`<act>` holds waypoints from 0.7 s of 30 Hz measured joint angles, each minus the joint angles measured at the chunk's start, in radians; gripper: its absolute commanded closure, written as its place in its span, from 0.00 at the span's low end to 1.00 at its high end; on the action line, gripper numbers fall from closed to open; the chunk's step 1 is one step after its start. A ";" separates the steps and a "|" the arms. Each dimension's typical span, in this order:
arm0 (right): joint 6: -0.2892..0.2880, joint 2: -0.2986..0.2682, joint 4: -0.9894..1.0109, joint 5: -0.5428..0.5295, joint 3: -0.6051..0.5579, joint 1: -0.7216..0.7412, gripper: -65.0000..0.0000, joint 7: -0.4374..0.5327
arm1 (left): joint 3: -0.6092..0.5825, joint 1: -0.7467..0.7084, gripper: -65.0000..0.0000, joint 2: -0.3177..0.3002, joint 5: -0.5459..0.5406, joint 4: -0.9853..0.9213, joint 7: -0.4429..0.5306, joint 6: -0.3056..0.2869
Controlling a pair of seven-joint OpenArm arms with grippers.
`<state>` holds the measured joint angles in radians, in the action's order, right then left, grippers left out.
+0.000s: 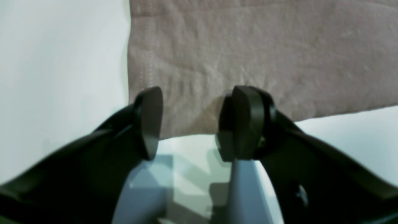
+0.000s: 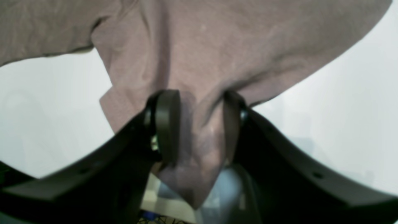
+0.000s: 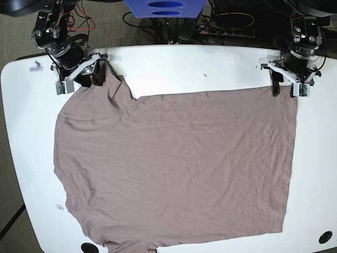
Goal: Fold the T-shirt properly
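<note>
While the thin, wrinkled taupe T-shirt (image 3: 179, 168) lies flat across the white table (image 3: 174, 66), right gripper (image 2: 199, 124) pinches its bunched sleeve; left gripper (image 1: 191, 123) gapes released at far-right hem corner.

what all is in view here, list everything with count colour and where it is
T-shirt: one, taupe-brown, spread flat over most of the table, one sleeve pulled up toward the far corner on the base view's left
table: one, white, under the shirt
small sticker: one, pale with a purple mark, far corner of the table on the base view's left
cables: several, black, red and yellow, on the floor behind the table
blue object: one, behind the table's far edge, middle
right gripper: one, black fingers shut on a bunch of the sleeve
left gripper: one, black fingers open, at the shirt's hem corner, holding nothing
</note>
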<state>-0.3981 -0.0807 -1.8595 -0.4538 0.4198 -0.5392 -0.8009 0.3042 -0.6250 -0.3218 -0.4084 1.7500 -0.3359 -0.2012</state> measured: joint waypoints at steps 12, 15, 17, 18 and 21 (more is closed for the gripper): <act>0.000 0.000 0.000 0.006 0.002 -0.008 0.64 0.001 | 0.000 -0.039 0.48 0.003 -0.005 0.017 0.011 0.004; 0.000 0.000 0.000 0.006 0.003 -0.015 0.64 0.006 | 0.003 -0.044 0.48 0.003 -0.005 0.017 0.015 0.006; -0.001 0.000 0.000 0.006 0.003 -0.016 0.64 0.007 | 0.005 -0.047 0.48 0.003 -0.008 0.017 0.016 0.006; -0.001 0.000 -0.001 0.006 0.003 -0.016 0.63 0.006 | 0.006 -0.048 0.48 0.003 -0.008 0.017 0.018 0.006; -0.001 0.001 -0.001 0.006 0.003 -0.014 0.63 -0.003 | 0.006 -0.048 0.48 0.000 -0.009 0.019 0.018 0.006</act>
<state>-0.3988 -0.0799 -1.8606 -0.4473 0.4225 -0.5529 -0.8036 0.3099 -0.6731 -0.3214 -0.4171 1.7691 -0.3176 -0.1951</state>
